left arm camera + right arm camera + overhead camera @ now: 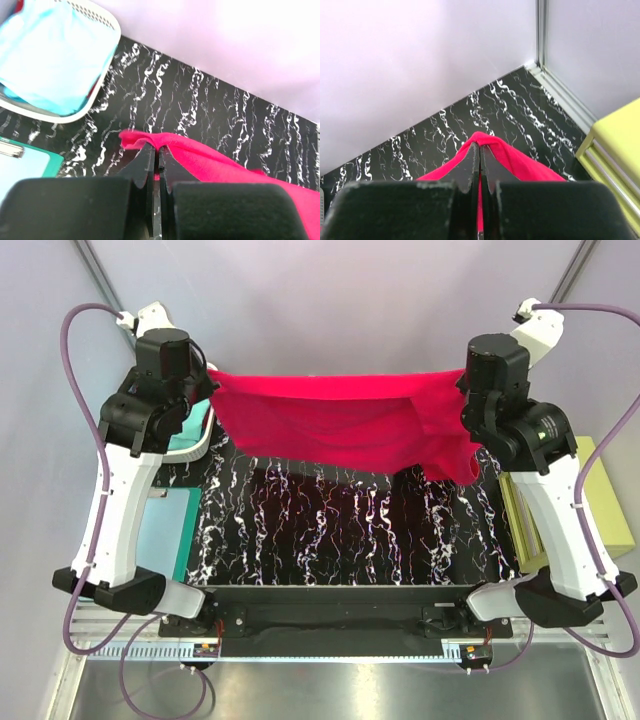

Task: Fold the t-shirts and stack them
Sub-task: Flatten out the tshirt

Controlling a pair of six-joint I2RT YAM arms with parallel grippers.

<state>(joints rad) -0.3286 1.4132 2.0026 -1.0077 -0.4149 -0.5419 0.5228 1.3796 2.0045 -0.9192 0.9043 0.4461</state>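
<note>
- At the far left, the turquoise t-shirt [45, 55] lies bunched in the white basket [102, 82], with neither arm on it.
- Your left end effector [159, 152] is pinched tight on one upper corner of the crimson t-shirt [340, 425], with only cloth between the jaws.
- The crimson t-shirt hangs stretched between your two arms above the far part of the black marbled desk [350, 540]. Its top edge is taut and its lower edge droops further on the right. You cannot tell from here whether the hem touches the desk.
- Your right end effector [480, 150] is clamped the same way on the opposite corner, near the yellow-green block [600, 495].
- This looks like the spread-and-lay step, with no fold made yet.
- Next, move both arms together: bring the shirt down flat onto the desk, hold the tension even so the right side does not bunch, and let go only once it lies smooth.
</note>
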